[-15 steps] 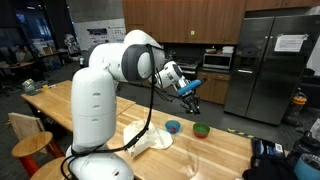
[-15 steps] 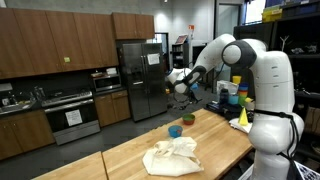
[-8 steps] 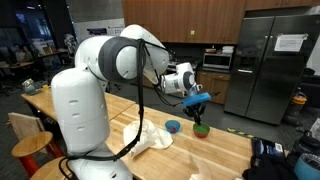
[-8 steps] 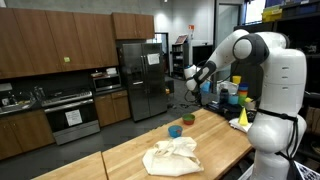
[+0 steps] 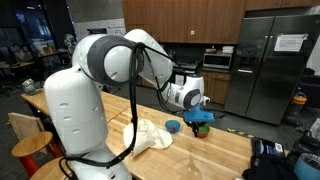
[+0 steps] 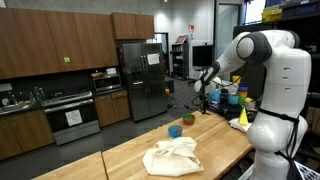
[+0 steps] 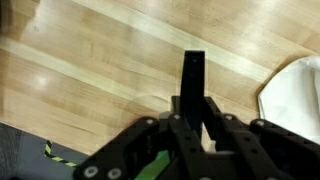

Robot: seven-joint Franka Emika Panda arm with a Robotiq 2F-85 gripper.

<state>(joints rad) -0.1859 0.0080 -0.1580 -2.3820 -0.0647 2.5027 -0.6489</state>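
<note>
My pincer (image 7: 192,58) looks closed on something and hangs above the desk (image 7: 90,70). The green bowl (image 5: 201,130) sits lower, just beside it and at the bottom of the wrist view. Beyond it lies the blue bowl (image 5: 172,126), then the cloth (image 5: 150,136).

2 distant exteriors share table (image 5: 218,150), wrist overhead

Kitchen with wooden cabinets (image 6: 40,45) and steel fridge (image 6: 140,80)
</note>
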